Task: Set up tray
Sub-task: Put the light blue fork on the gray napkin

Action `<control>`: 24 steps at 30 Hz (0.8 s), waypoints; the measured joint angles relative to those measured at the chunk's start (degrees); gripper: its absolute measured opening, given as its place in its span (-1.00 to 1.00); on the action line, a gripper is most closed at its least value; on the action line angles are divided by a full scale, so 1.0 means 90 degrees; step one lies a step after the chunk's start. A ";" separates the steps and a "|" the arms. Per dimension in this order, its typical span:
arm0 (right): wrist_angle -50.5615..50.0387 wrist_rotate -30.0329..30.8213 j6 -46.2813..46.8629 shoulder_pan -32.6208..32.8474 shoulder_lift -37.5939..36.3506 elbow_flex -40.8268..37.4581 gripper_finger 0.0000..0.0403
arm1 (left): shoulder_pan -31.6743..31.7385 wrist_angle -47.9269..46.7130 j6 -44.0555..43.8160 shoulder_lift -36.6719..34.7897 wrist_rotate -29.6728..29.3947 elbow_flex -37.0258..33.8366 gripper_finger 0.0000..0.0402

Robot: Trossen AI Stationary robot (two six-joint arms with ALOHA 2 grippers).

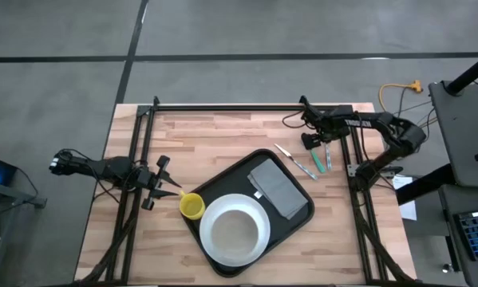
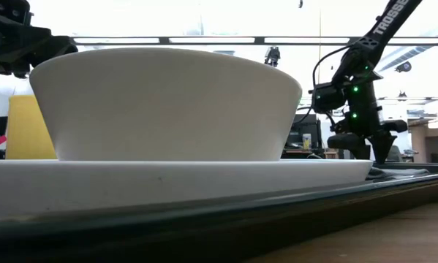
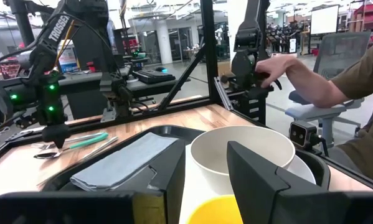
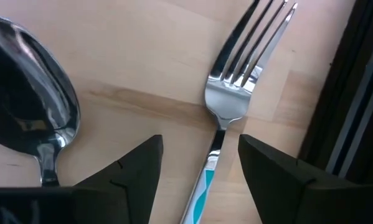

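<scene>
The large matte black rectangular plastic tray (image 1: 298,217) lies skewed at the near middle of the pale wooden plank table (image 1: 215,139), bearing a round white plate (image 1: 258,243), a white bowl (image 1: 232,229) and a folded grey cloth (image 1: 277,188); at nine o'clock the left gripper (image 1: 171,186) stands spread beside a yellow cup (image 1: 192,206); at one o'clock the right gripper (image 4: 200,167), fingers parted, straddles a steel fork (image 4: 231,102) beside a spoon (image 4: 30,124); beyond, a person's hand (image 3: 279,65) touches the frame.
</scene>
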 joint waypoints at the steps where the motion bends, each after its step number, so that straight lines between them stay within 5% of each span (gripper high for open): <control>1: 0.0037 0.0002 0.0000 0.0017 -0.0003 -0.0040 0.03 | 0.0000 -0.0001 -0.0002 0.0000 0.0000 -0.0002 -0.48; 18: 0.0142 -0.0217 0.0112 0.0026 -0.0219 -0.0121 0.03 | -0.0002 -0.0001 -0.0001 0.0000 0.0000 -0.0002 -0.48; 24: -0.0165 -0.1014 0.0112 -0.0016 -0.0376 -0.0128 0.03 | -0.0002 -0.0001 -0.0001 0.0000 0.0000 0.0000 -0.48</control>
